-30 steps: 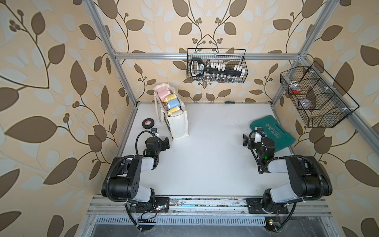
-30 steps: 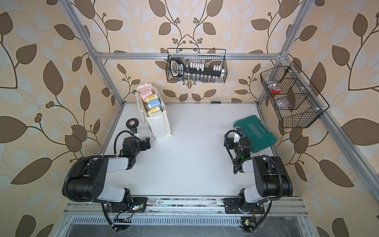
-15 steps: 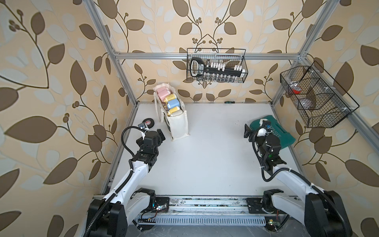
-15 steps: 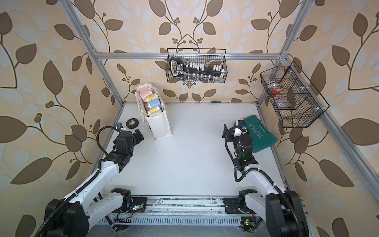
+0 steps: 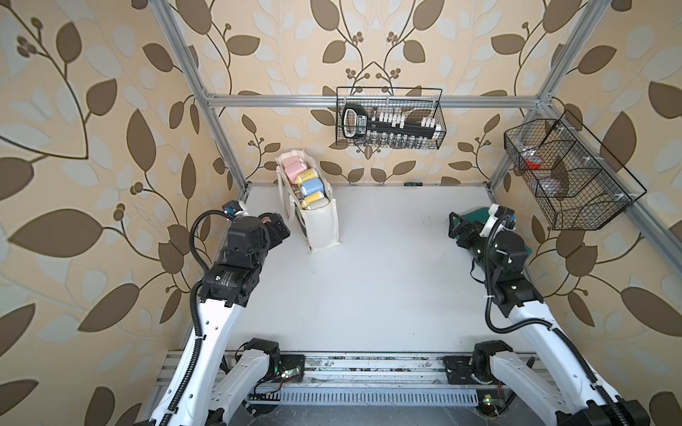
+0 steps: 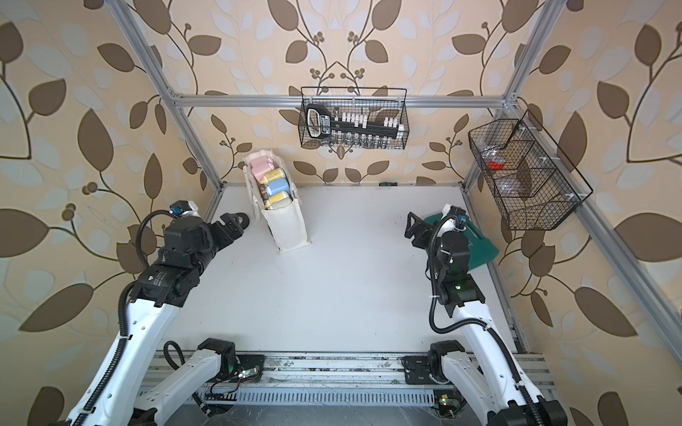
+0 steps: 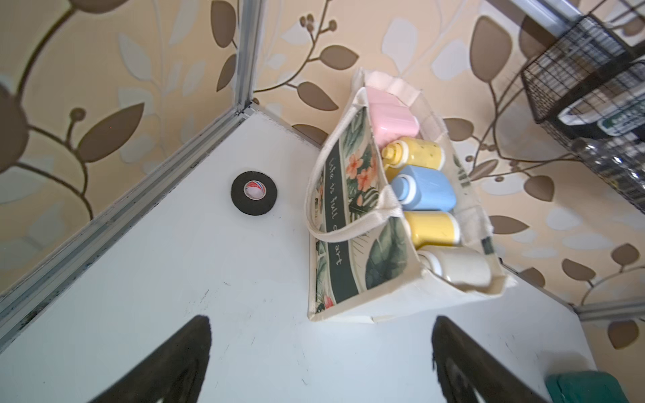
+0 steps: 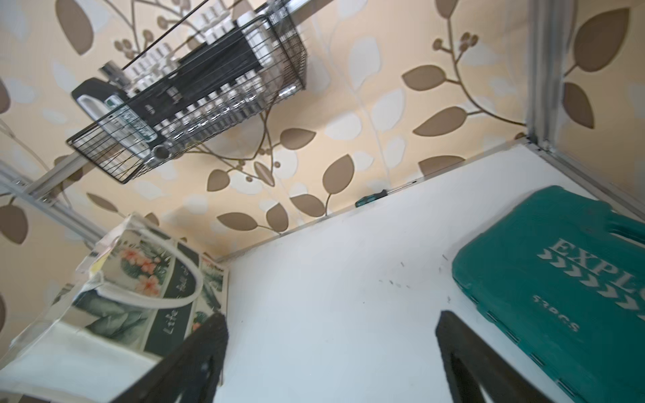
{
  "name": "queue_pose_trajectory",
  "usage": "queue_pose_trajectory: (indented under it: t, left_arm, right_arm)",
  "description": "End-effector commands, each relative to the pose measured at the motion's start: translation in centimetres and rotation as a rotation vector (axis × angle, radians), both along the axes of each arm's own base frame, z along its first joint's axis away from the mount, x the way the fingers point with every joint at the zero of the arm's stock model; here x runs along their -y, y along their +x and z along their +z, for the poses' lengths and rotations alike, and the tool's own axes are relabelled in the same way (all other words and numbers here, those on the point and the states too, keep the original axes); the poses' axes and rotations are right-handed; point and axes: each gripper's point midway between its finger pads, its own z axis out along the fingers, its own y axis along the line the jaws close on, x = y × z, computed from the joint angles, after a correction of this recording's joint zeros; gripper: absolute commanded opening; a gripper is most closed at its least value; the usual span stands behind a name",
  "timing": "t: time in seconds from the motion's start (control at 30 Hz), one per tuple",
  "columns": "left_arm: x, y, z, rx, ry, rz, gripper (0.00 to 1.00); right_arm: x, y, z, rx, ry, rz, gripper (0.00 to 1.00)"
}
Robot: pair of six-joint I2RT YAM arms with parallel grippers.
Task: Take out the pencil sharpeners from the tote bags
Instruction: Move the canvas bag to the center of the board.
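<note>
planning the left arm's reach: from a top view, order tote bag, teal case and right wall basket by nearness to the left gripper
1. tote bag, just beside the left gripper
2. teal case, across the table
3. right wall basket, beyond it, on the right wall

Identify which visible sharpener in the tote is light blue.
The light blue sharpener is third along the row inside the tote bag, counting from the pink one, lying between two yellow ones.
</note>
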Motion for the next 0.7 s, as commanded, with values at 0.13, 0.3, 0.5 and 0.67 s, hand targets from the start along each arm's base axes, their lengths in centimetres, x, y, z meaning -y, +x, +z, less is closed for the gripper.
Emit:
queue_pose_trajectory:
  t: [0.13, 0.3, 0.5, 0.67]
  left_arm:
    - [3.9, 0.5, 0.6, -0.175, -0.042, -0.249, 0.97]
    - [5.2, 3.9, 0.4, -0.246, -0.113, -0.304, 0.91]
    - [4.3, 8.6, -2.0, -0.367, -0.155, -0.291, 0.79]
    - [3.4, 11.7, -3.9, -0.435, -0.160, -0.274, 0.72]
  right_arm:
    - [-9.6, -2.1, 0.1, -0.206, 0.012, 0.438, 0.85]
    - [-13.8, -3.0, 0.8, -0.216, -0.127, 0.509, 0.85]
    - [-15.7, -3.4, -0.1, -0.241, -0.155, 0.552, 0.85]
    - [-15.9, -3.8, -1.3, -0.250, -0.147, 0.565, 0.85]
